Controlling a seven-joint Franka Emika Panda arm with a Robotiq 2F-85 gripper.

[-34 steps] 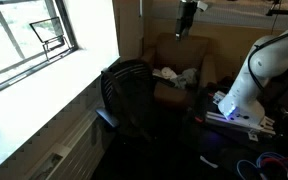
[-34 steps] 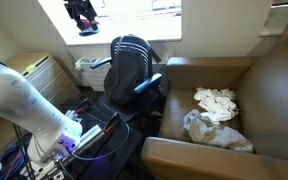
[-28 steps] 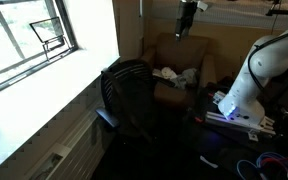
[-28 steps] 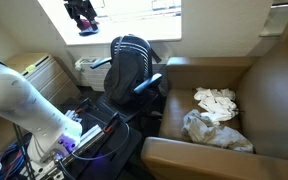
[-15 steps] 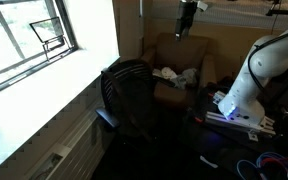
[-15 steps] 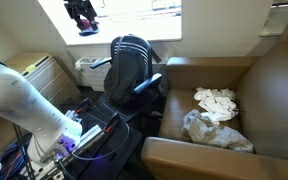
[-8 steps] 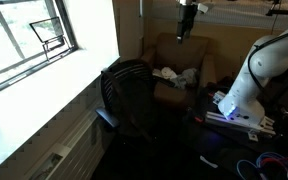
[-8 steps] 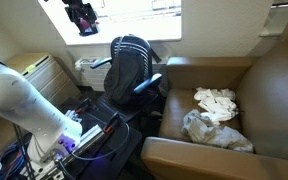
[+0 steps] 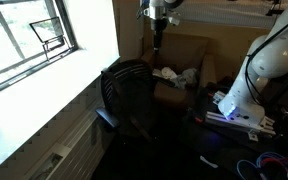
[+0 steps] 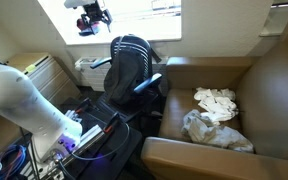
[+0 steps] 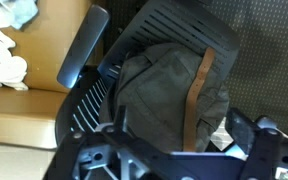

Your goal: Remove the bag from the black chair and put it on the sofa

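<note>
On black chair (image 11: 189, 28), bag (image 11: 169, 92), beneath tool (image 10: 91, 24)

Daylight pours through a wide window (image 9: 29, 35) with a dark frame, washing out to plain white in an exterior view (image 10: 134, 15). The pale sill (image 9: 54, 90) under the window glares bright. Below the window a cream wall (image 9: 44, 145) falls into shadow down to a dark floor (image 9: 174, 160). A black chair (image 9: 129, 95) with a slatted back stands just in front of the window. A brown sofa (image 10: 269, 90) fills the dim corner past the window's end, beyond the chair.
</note>
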